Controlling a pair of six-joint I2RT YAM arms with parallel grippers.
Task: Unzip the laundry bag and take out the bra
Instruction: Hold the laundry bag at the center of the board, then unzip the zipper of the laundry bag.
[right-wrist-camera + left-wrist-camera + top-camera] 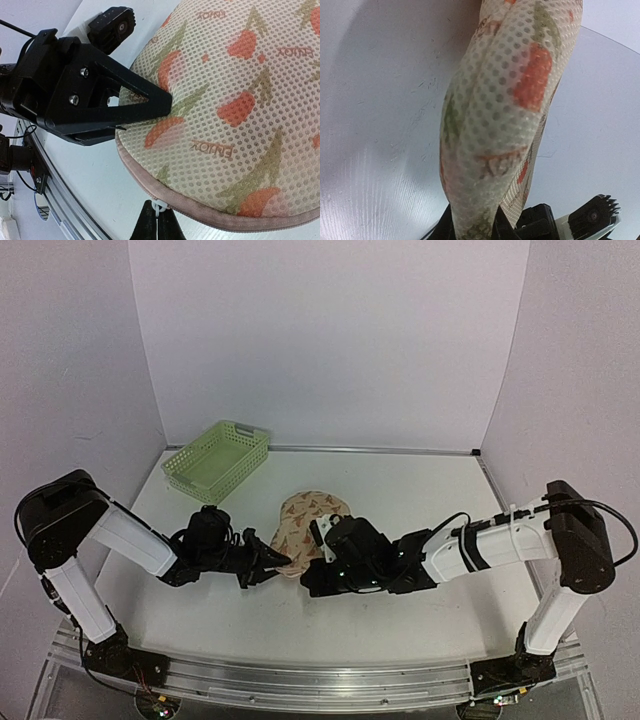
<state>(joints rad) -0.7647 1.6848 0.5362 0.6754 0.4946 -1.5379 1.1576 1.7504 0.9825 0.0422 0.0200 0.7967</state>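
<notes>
The laundry bag is a beige mesh padded case with orange and green motifs, lying mid-table. It partly fills the left wrist view and the right wrist view. My left gripper is shut on the bag's near left edge; its black fingers pinch the fabric. My right gripper is shut on the white zip pull at the pink zip edge, near the bag's front. The bra is hidden.
A light green lattice basket stands at the back left. White walls enclose the table on three sides. A metal rail runs along the near edge.
</notes>
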